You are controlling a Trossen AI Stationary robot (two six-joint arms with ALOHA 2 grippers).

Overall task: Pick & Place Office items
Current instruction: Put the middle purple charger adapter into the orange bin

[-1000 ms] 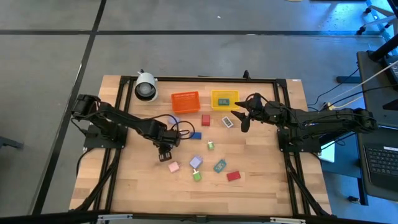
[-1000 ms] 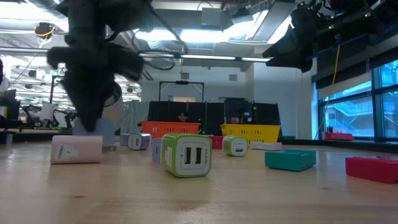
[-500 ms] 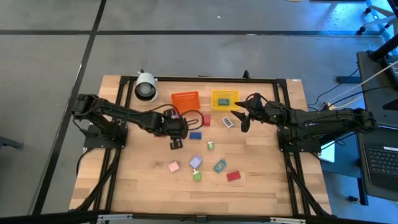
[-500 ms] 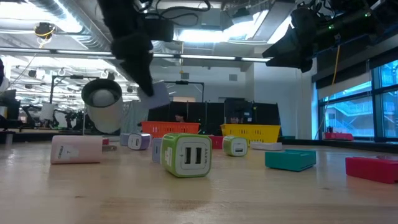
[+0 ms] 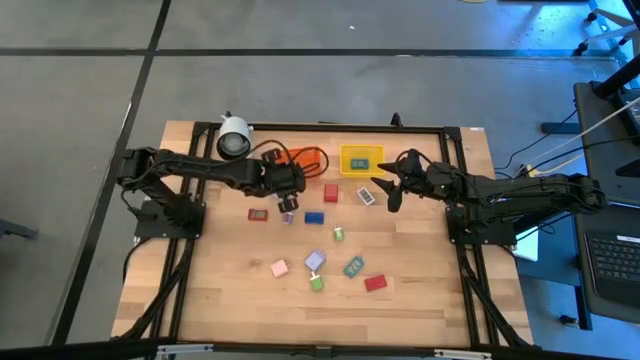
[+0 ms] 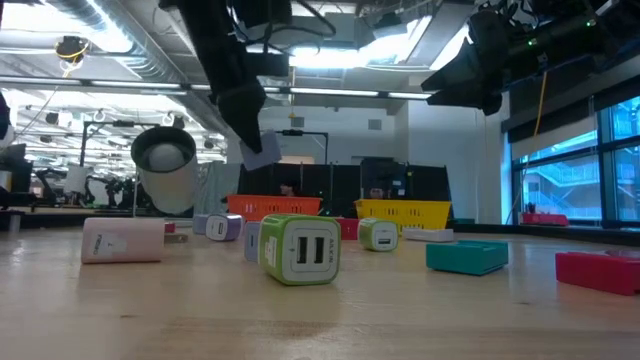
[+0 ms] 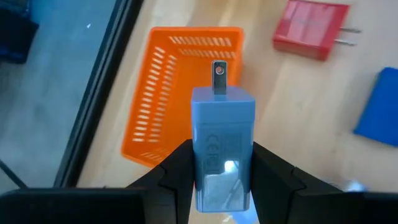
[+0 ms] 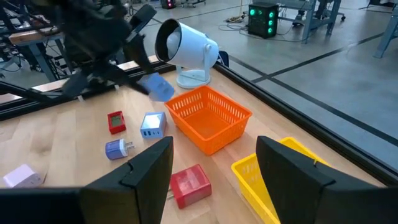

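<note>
— Up and across went the left gripper (image 7: 214, 186) since a second ago, from the pink block (image 5: 279, 268) to the orange bin (image 7: 180, 93), fingers clamped on a lilac-blue plug block (image 7: 222, 146).

— And the right gripper (image 5: 385, 190)?

— Its fingers stood apart, holding nothing, beside the yellow bin (image 5: 360, 159). Orange bin looked empty; a red block (image 5: 331, 192) and blue block (image 5: 314, 216) lay near, the white lamp (image 5: 234, 138) right beside the bin.

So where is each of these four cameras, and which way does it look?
High view: overhead, straight down on the table; both arms show.
Low view: at tabletop height, looking across into the room; arms hang from above.
Left wrist view: on the left arm, over its fingers gripping a blue charger.
Right wrist view: on the right arm, past its open fingers.
Shared: the orange bin shows in both wrist views.
</note>
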